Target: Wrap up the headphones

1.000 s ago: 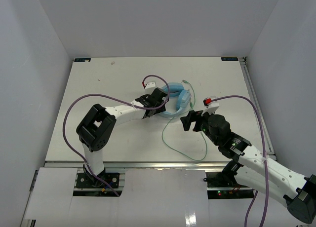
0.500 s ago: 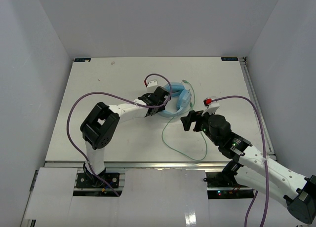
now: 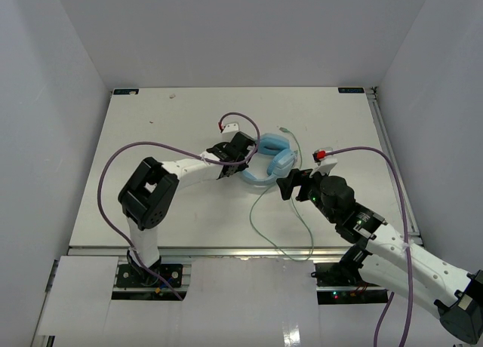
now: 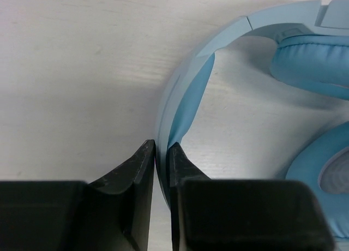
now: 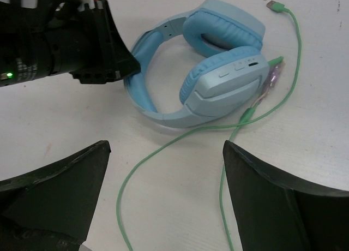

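Observation:
The light blue headphones (image 3: 270, 160) lie on the white table (image 3: 151, 121) near its middle, both earcups (image 5: 223, 54) stacked close together. My left gripper (image 3: 243, 155) is shut on the thin headband (image 4: 188, 76); in the left wrist view the two black fingers (image 4: 137, 166) pinch its edge. The pale-green cord (image 3: 281, 220) runs from an earcup in a loose loop toward the near edge, and its plug (image 5: 271, 2) lies beyond the earcups. My right gripper (image 5: 165, 145) hovers open just near of the headphones, its jaws straddling part of the cord (image 5: 143, 159).
Purple robot cables (image 3: 151, 145) (image 3: 377, 155) arc over the table by the left arm and the right arm. Grey walls close in the table on three sides. A metal rail (image 3: 226, 250) runs along the near edge.
My left gripper has closed on the headband and turned the headphones slightly, so the earcups and the cord loop have shifted. The right arm has barely moved.

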